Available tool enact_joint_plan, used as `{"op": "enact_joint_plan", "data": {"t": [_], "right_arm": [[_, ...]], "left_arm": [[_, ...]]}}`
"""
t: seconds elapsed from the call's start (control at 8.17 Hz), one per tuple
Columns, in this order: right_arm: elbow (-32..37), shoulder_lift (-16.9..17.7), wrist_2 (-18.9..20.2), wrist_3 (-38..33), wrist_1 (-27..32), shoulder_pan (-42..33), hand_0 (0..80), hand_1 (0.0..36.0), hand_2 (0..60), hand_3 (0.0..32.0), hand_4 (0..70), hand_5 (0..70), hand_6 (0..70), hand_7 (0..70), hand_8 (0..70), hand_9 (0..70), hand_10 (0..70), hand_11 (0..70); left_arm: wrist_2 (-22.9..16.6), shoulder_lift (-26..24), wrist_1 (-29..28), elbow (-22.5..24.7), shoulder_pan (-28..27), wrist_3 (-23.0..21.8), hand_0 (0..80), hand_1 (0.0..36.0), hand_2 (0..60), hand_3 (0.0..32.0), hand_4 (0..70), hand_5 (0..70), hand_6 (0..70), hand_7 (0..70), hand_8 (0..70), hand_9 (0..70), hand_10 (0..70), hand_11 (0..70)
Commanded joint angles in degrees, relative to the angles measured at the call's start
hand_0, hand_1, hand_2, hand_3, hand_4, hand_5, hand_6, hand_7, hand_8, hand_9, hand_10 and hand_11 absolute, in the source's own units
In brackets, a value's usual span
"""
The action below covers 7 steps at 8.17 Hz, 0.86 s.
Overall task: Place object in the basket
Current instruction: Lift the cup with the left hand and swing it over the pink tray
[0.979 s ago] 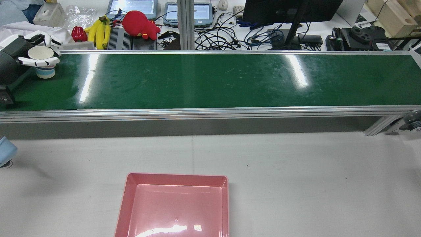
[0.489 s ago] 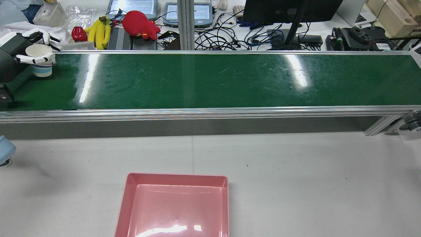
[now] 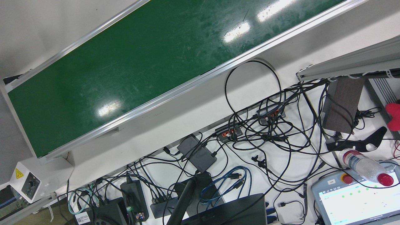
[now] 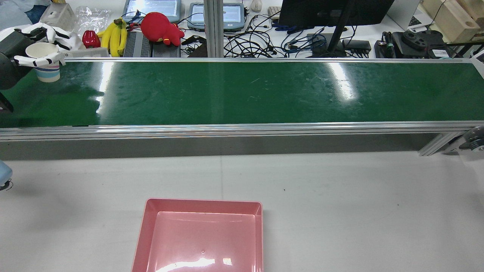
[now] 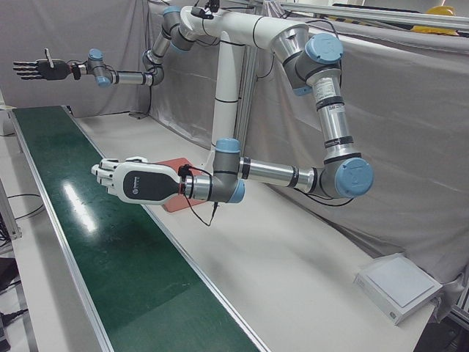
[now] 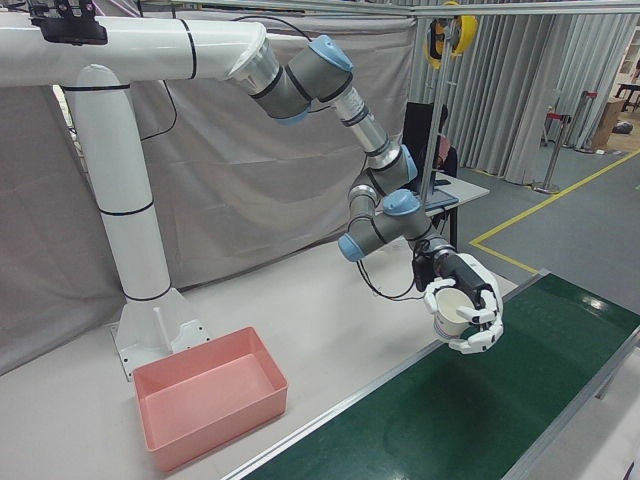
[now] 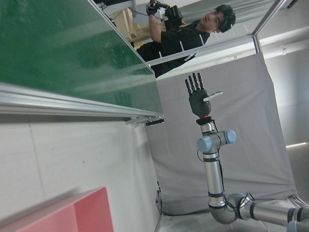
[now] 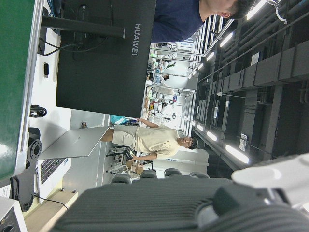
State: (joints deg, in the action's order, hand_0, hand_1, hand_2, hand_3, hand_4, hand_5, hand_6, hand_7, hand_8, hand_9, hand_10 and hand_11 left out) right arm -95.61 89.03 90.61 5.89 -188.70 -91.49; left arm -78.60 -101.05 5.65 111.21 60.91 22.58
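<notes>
Basket: the pink basket sat nearest on the grey table, empty, well apart from the cup.

Belt: beyond it ran the long green belt, bare except at its far left end in the rear view.

Cup: a white paper cup with pale blue bands stood upright, mouth up, inside the left robot hand, above the left end of the belt; from the rear I could not tell whether its base was touching the belt.

Left robot hand: its white fingers were curled round the cup just under the rim, as the right-front view also showed.

Right robot hand: it was held out flat with fingers spread, holding nothing, far off above the other end of the belt.

How it handles: I judged the cup light, thin-walled and easy to crush, its smooth sides apt to slip. The rolled rim looked the stiffest part, so a gentle wrap high on the wall seemed the safest hold.

Background: bananas and a red plush toy lay on the cluttered desk past the belt.
</notes>
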Motion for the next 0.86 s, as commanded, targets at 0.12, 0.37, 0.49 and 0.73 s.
{"op": "enact_joint_plan", "data": {"t": [0.12,0.37,0.49,0.73], "right_arm": [[0.07,0.00,0.00,0.00,0.00,0.00,0.0,0.0,0.0,0.0,0.0,0.0,0.0,0.0,0.0,0.0,0.0,0.0],[0.07,0.00,0.00,0.00,0.00,0.00,0.0,0.0,0.0,0.0,0.0,0.0,0.0,0.0,0.0,0.0,0.0,0.0],[0.07,0.00,0.00,0.00,0.00,0.00,0.0,0.0,0.0,0.0,0.0,0.0,0.0,0.0,0.0,0.0,0.0,0.0],[0.07,0.00,0.00,0.00,0.00,0.00,0.0,0.0,0.0,0.0,0.0,0.0,0.0,0.0,0.0,0.0,0.0,0.0]], "left_arm": [[-1.38,1.48,5.59,13.22,-10.35,1.85,53.5,24.5,46.2,0.0,23.0,70.0,17.4,40.3,26.3,40.8,36.3,52.7],[-1.38,1.13,10.15,19.37,-16.58,5.18,53.3,25.3,51.5,0.0,25.7,70.0,18.6,42.1,27.4,42.2,37.2,53.9],[-1.38,1.04,10.52,20.01,-20.10,6.50,52.5,24.7,52.1,0.0,26.4,70.0,19.0,42.7,27.6,42.5,37.4,54.1],[-1.21,-0.10,10.96,20.01,-28.44,10.80,53.3,24.8,49.6,0.0,25.5,70.0,18.6,41.8,27.0,41.5,36.5,53.0]]}}
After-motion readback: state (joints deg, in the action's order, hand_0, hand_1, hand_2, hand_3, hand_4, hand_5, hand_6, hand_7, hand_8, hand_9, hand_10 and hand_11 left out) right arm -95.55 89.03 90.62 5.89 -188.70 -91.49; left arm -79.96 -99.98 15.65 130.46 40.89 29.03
